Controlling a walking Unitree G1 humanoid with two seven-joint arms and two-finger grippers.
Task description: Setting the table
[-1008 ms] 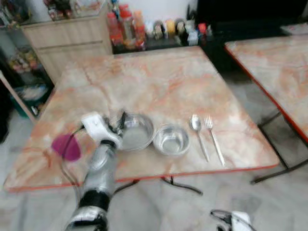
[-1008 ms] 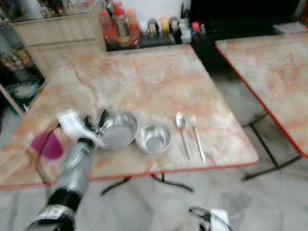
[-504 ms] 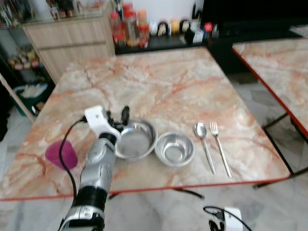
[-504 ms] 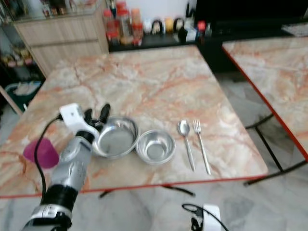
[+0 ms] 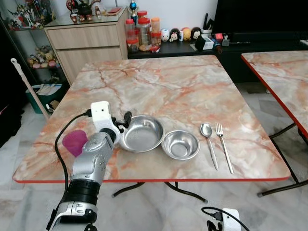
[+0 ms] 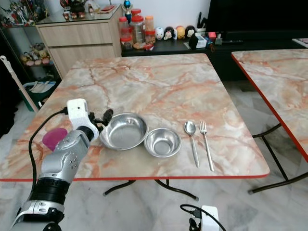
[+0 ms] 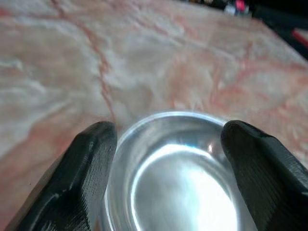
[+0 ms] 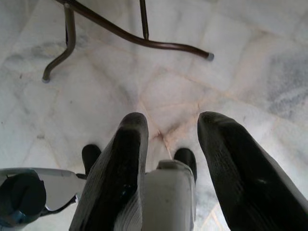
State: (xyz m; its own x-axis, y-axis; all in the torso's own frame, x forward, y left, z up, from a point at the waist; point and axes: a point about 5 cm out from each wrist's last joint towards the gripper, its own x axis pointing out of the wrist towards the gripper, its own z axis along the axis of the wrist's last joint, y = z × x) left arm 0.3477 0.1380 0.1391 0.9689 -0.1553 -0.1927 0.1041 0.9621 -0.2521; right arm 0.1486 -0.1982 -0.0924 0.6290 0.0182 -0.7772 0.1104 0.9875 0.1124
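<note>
Reaching over the marble table (image 5: 183, 86) in the left eye view, lower left of frame: left gripper (image 5: 126, 119), fingers spread, at the left rim of the large steel bowl (image 5: 142, 133). Small steel bowl (image 5: 180, 144) just right of it, touching or nearly so. Spoon (image 5: 208, 140) and fork (image 5: 224, 146) side by side further right, near the table's right edge. Pink cup (image 5: 73, 142) at left, partly behind the silver arm. Cabinet (image 5: 86, 41) with jars at upper left; second table (image 5: 284, 77) at right edge.

Right eye view: same layout, slightly shifted.

Left wrist view: black fingers (image 7: 91, 168) wide apart, flanking the bowl's rim at centre; contact not clear.

Right wrist view: right gripper (image 8: 168, 159) hanging over floor tiles (image 8: 231, 57), fingers parted, table leg at top.
</note>
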